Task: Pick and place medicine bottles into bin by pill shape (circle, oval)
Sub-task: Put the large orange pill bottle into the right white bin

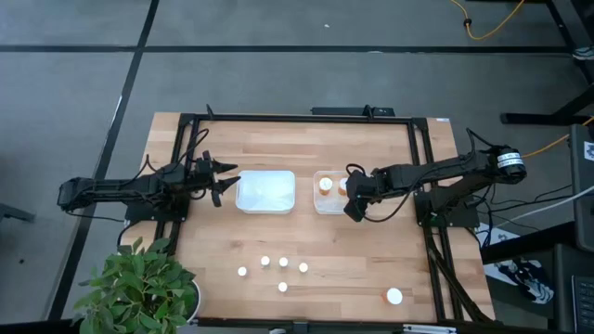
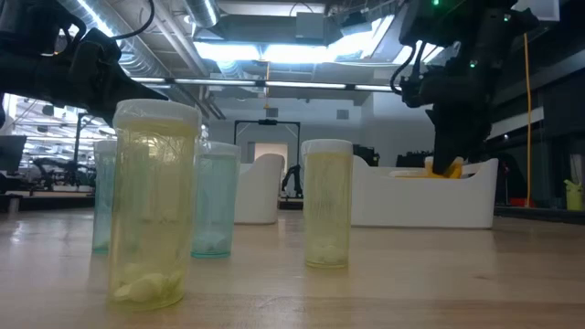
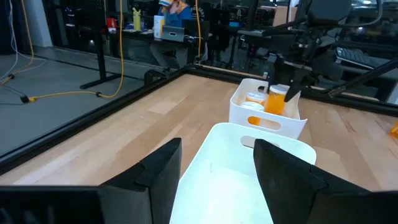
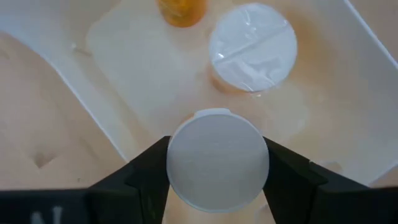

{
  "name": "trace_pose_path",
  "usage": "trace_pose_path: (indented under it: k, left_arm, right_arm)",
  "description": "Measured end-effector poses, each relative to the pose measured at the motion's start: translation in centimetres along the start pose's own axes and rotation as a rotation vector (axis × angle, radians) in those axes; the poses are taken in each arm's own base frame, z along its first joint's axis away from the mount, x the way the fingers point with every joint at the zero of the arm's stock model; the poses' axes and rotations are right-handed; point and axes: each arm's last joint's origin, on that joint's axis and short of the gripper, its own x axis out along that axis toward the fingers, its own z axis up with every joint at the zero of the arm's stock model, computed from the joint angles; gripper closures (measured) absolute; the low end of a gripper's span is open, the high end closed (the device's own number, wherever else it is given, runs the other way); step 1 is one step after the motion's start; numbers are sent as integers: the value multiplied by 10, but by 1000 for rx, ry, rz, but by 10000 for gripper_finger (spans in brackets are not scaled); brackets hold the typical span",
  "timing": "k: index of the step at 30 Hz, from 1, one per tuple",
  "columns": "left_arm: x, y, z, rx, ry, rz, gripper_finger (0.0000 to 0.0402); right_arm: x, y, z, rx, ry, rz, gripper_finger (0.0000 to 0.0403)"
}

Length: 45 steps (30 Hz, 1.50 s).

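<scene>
My right gripper (image 1: 352, 198) is over the right white bin (image 1: 318, 206), shut on an orange bottle with a white cap (image 4: 217, 163). It also shows in the left wrist view (image 3: 277, 101). Two more orange bottles stand in that bin (image 4: 252, 46) (image 4: 181, 11). My left gripper (image 1: 221, 179) is open and empty just left of the left white bin (image 1: 266, 192). Several small pale bottles (image 1: 274, 270) stand upright on the near part of the table. One larger white-capped bottle (image 1: 394, 297) stands at the near right. My right gripper pinches the bottle's white cap (image 4: 186, 163) between its two fingers, one on each side of the cap. The fingers come from above, pointing down. The bottle hangs upright below them with its lower part inside the bin's walls. Whether its bottom touches the bin floor is hidden.
A potted plant (image 1: 139, 288) stands at the table's near left corner. A black frame rail (image 1: 297, 117) runs around the table. In the low view the pale bottles (image 2: 151, 201) stand close in front, with the right bin (image 2: 430, 196) behind them.
</scene>
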Motion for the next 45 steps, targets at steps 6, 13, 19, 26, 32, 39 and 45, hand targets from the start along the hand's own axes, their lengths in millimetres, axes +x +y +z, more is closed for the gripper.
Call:
trace_pose_path:
  k: [6,13,19,26,32,39,45]
  left_arm:
    - [0,0,0,0,0,0,208]
    - [0,0,0,0,0,0,208]
    - [0,0,0,0,0,0,208]
    - [0,0,0,0,0,-1,208]
    - [0,0,0,0,0,0,208]
    - [0,0,0,0,0,0,208]
    - [0,0,0,0,0,0,208]
  right_arm:
    - [0,0,1,1,-15,-5,173]
    - [0,0,1,1,-14,-5,148]
    - [0,0,1,7,-36,-31,149]
    - [-18,8,18,15,-105,-11,149]
    - [-47,27,21,-7,-48,83,149]
    - [-71,55,-7,-14,71,168,149]
    - [-83,79,-45,-3,163,223,149]
